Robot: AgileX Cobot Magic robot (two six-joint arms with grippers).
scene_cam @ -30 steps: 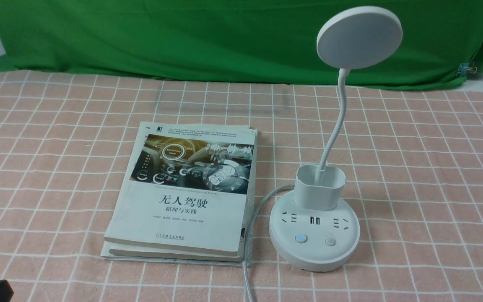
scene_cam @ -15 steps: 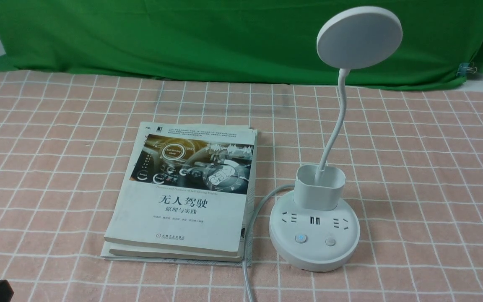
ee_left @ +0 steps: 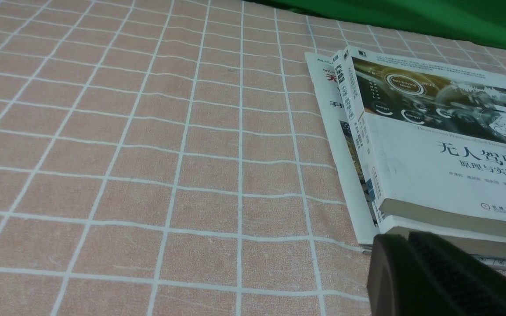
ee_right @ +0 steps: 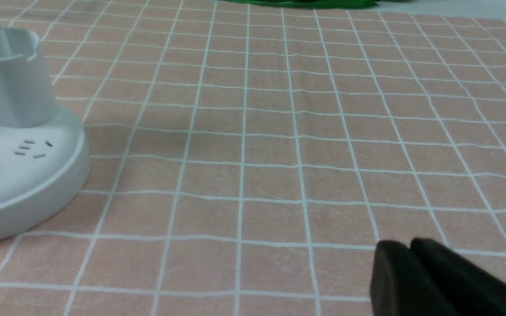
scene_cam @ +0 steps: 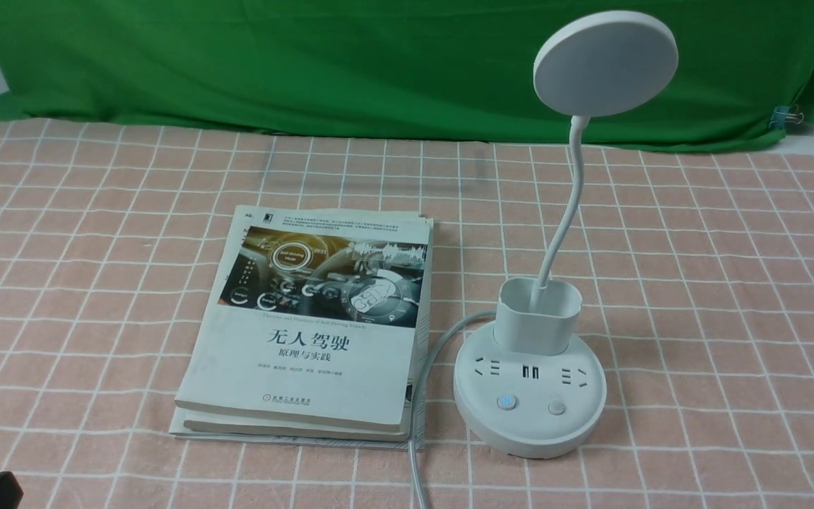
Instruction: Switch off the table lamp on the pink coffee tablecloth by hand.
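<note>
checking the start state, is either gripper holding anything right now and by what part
Nothing is held. The left gripper and right gripper are both shut and empty.

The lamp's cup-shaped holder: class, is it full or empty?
Empty. In the front view the holder on the table lamp shows only the thin neck entering it.

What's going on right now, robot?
Both jaws shut, holding nothing. Table lamp untouched, left button lit blue. Books beside it, not in the way.
</note>
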